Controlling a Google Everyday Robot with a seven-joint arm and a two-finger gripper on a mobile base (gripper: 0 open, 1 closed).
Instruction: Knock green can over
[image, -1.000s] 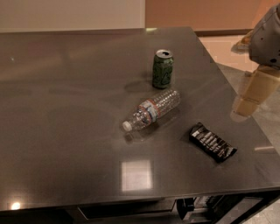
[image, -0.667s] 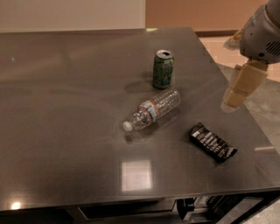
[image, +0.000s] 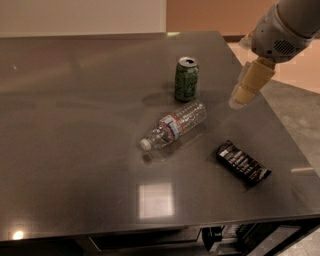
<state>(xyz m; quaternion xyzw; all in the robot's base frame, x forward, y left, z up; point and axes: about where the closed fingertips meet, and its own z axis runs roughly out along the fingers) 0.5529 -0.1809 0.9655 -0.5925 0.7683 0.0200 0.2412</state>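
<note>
The green can stands upright on the dark table, toward the back right, its silver top with pull-tab facing up. My gripper hangs from the arm at the upper right, above the table's right side. It is to the right of the can and apart from it, its pale fingers pointing down and to the left.
A clear plastic bottle lies on its side just in front of the can, cap toward the front left. A dark snack packet lies at the front right. The table's right edge runs close beside the gripper.
The arm and gripper have moved left and a little toward the can, from beyond the table's right edge to above its surface. The can, bottle and packet have not moved.
</note>
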